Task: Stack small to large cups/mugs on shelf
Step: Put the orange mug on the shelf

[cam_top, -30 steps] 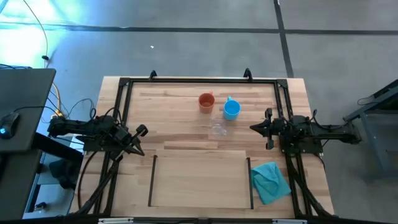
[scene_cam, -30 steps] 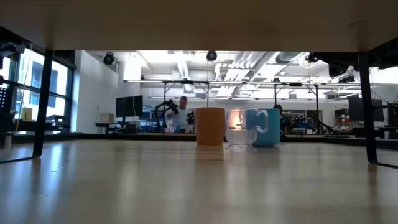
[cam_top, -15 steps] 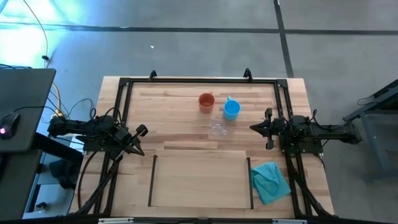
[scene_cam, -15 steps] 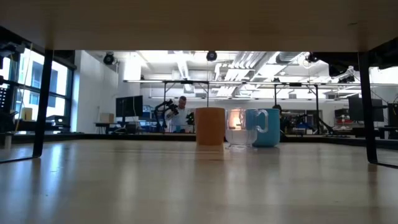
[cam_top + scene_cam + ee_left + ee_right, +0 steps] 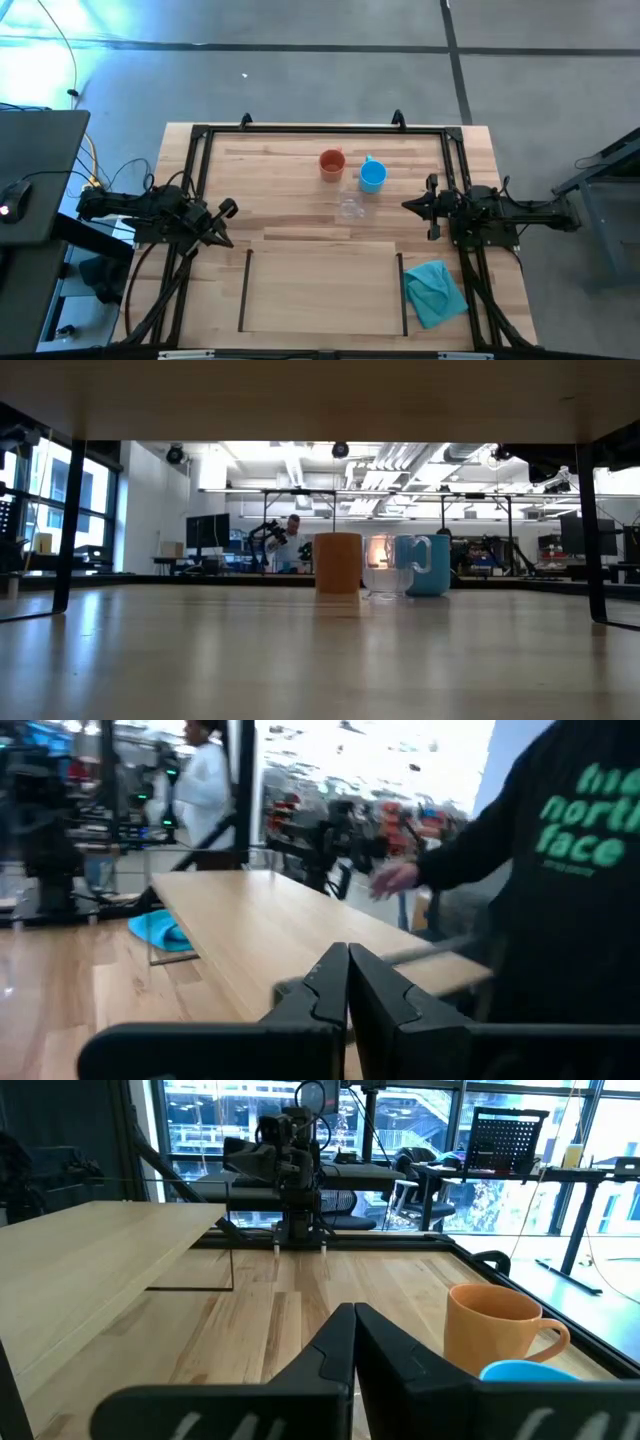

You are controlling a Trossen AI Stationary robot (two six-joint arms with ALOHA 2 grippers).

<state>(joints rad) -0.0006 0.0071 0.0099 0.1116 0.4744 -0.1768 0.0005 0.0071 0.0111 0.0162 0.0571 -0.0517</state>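
Observation:
An orange mug (image 5: 332,163), a bright blue mug (image 5: 372,176) and a small clear glass cup (image 5: 350,207) stand upright on their bases, close together, on the far middle of the tabletop. In the low view the orange mug (image 5: 338,563), the glass cup (image 5: 380,575) and the blue mug (image 5: 425,565) stand in a row. The pale shelf (image 5: 322,290) lies between two black strips at the near middle. My left gripper (image 5: 223,241) is shut at the table's left edge, my right gripper (image 5: 405,205) shut at the right edge. The left is far from the mugs, the right near the blue mug, and both touch nothing.
A teal cloth (image 5: 435,292) lies right of the shelf. A black metal frame (image 5: 320,129) runs round the table. In the left wrist view a person in a black top (image 5: 560,870) stands beyond the shelf (image 5: 260,920), one hand (image 5: 395,878) out.

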